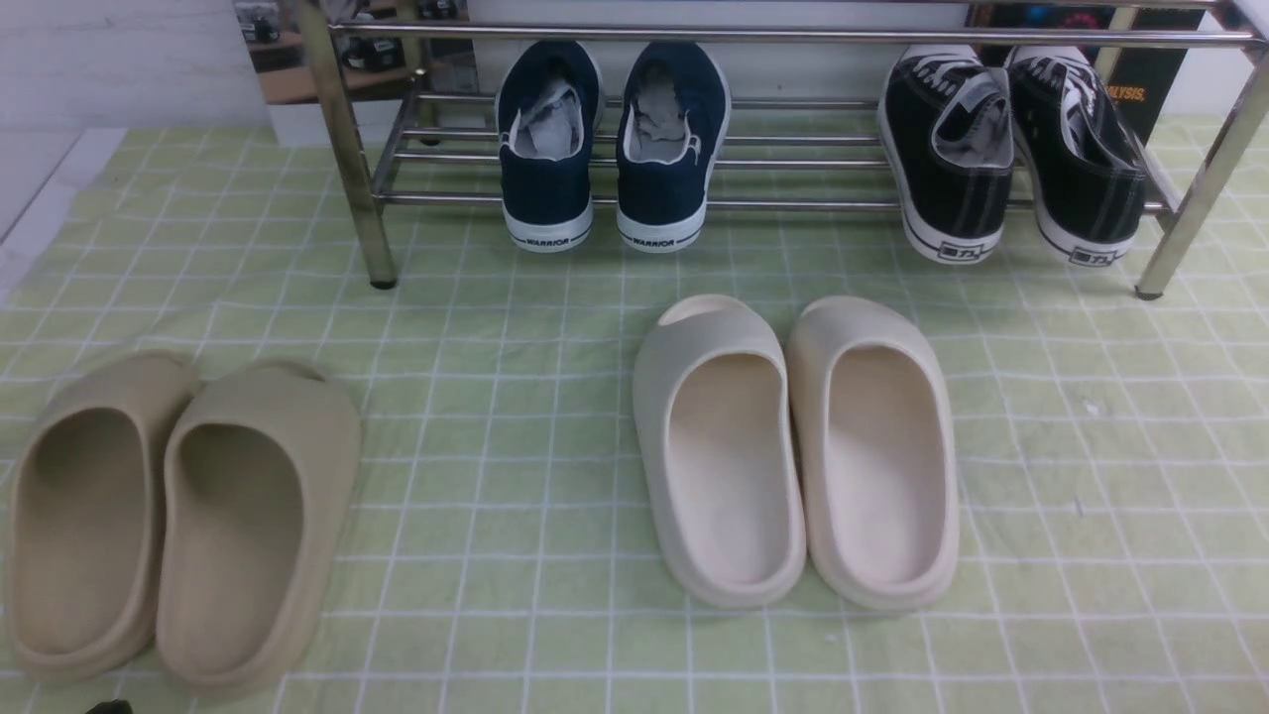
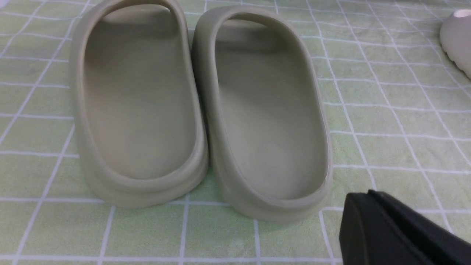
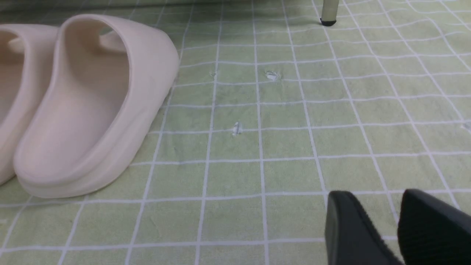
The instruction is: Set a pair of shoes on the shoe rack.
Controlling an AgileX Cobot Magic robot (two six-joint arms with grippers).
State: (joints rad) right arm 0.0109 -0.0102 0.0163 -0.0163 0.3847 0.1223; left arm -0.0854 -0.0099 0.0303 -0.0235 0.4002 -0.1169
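Two navy shoes (image 1: pixel 603 149) are sitting side by side on the rack (image 1: pixel 793 203), heels facing out, with black sneakers (image 1: pixel 1011 149) further right on the same bars. Beige slides (image 1: pixel 178 516) and cream slides (image 1: pixel 793 446) are lying on the green checked cloth (image 1: pixel 1091 496). The left end effector (image 2: pixel 401 232) is resting clenched and empty; the right end effector (image 3: pixel 399 228) is hanging slightly parted, grasping nothing.

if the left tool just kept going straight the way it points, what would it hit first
Most likely the nearer of the two beige slides, at its heel rim, directly ahead of the shut left tool. Depth is hard to judge.
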